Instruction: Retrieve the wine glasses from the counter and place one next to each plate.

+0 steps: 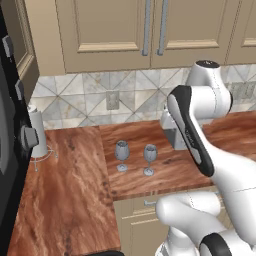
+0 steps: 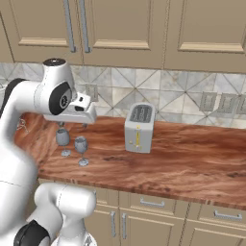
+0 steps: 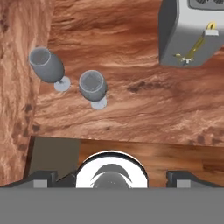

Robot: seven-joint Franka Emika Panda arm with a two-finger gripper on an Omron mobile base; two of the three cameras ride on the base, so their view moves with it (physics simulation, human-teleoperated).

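Standing near the counter (image 1: 165,172) edge, two wine glasses (image 1: 136,157).

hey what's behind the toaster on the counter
Behind the toaster stands the grey diamond-tile backsplash, and above it are beige cabinets. The strip of counter and wall directly behind the toaster's body is covered by it.
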